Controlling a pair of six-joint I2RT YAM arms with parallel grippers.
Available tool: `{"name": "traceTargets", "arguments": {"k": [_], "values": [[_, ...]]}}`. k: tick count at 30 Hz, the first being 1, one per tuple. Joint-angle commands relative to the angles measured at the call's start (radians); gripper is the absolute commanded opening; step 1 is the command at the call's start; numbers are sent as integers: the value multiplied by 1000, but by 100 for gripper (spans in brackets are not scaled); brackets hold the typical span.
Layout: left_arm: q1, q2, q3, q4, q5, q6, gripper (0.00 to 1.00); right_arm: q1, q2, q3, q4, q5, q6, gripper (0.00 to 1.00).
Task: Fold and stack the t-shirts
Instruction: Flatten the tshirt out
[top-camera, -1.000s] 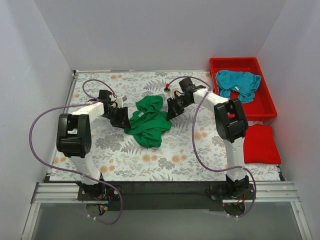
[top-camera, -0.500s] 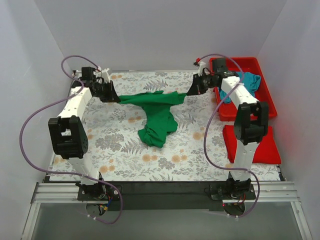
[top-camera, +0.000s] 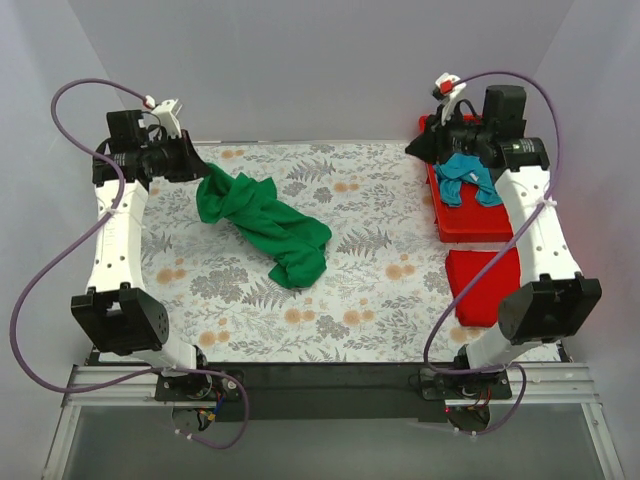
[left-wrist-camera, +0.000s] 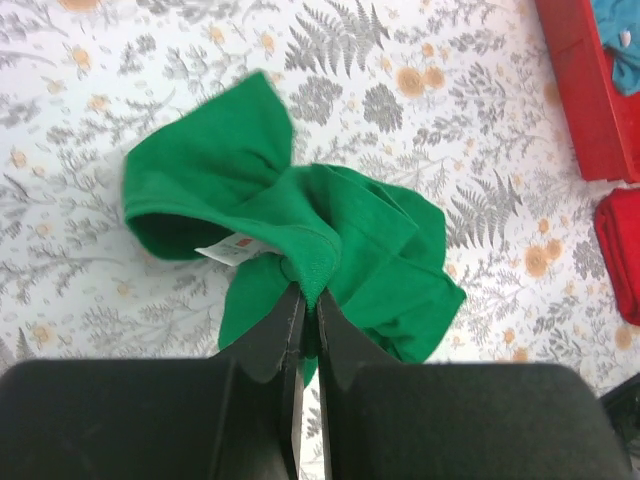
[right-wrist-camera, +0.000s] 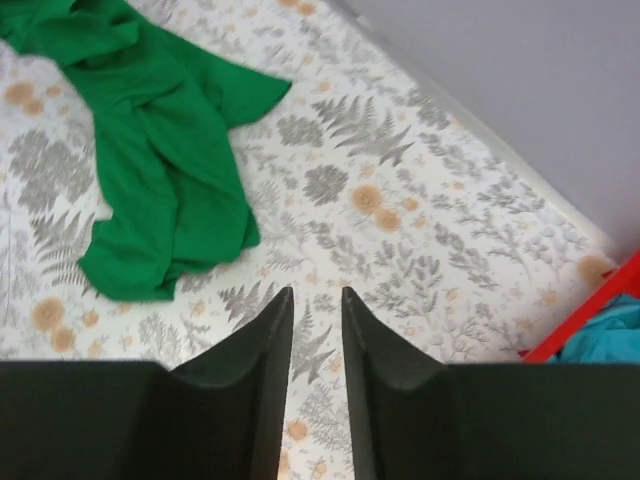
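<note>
The green t-shirt (top-camera: 265, 225) hangs bunched from my left gripper (top-camera: 190, 165) at the far left and trails down onto the table toward the middle. In the left wrist view the left gripper (left-wrist-camera: 308, 292) is shut on a ribbed edge of the green t-shirt (left-wrist-camera: 330, 215), with a white label showing beside it. My right gripper (top-camera: 425, 148) is raised at the far right beside the red tub; its fingers stand slightly open with nothing between them (right-wrist-camera: 312, 292). The teal t-shirt (top-camera: 465, 175) lies crumpled in the tub.
The red tub (top-camera: 465, 225) stands at the far right edge of the floral table cover (top-camera: 380, 290). A flat red item (top-camera: 485, 285) lies in front of the tub. White walls close in the back and both sides.
Both arms rose and swung apart toward the far corners. The right gripper let go of the green t-shirt, which now hangs from the left gripper alone and has slumped leftward.
</note>
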Motion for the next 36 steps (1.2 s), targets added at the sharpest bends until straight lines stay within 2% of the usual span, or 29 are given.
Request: {"name": "traceTargets", "arguments": {"k": [1, 2, 4, 5, 7, 8, 14, 21, 23, 24, 25, 26, 28, 31, 34, 36], "values": [[1, -62, -112, -18, -37, -8, 0, 84, -15, -179, -51, 29, -51, 35], [5, -65, -123, -11, -51, -16, 0, 142, -14, -216, -51, 40, -50, 46], [10, -62, -133, -11, -56, -25, 0, 215, 0, -307, -30, 90, -41, 56], [10, -59, -131, -14, -54, -27, 0, 292, 3, -337, -7, 113, -30, 64], [10, -48, -123, -11, -54, -31, 0, 363, 14, -402, 62, 178, -1, 66], [10, -40, -108, -17, -54, -33, 0, 420, 21, -449, 132, 187, 27, 82], [12, 1, -74, -34, -56, -30, 0, 560, 176, -461, 189, 224, 67, 87], [12, 18, -82, -27, -54, -27, 0, 600, 277, -464, 280, 181, 87, 86], [13, 23, -80, -21, -56, -30, 0, 602, 320, -444, 298, 178, 84, 80], [13, 30, -79, -22, -54, -33, 0, 602, 336, -433, 298, 166, 81, 72], [13, 35, -68, -22, -54, -34, 0, 600, 357, -416, 297, 160, 71, 59], [13, 41, -61, -28, -53, -33, 0, 600, 360, -411, 295, 155, 65, 33], [15, 58, -41, -36, -54, -28, 0, 589, 328, -408, 289, 129, 53, 2], [22, 85, 14, -57, -62, -16, 0, 530, 227, -396, 240, 120, 13, 1], [36, 112, 91, -74, -51, -19, 0, 400, 141, -307, 150, 143, -73, 1], [45, 118, 148, -76, -12, -40, 0, 355, 111, -210, 82, 176, -134, 1]]}}
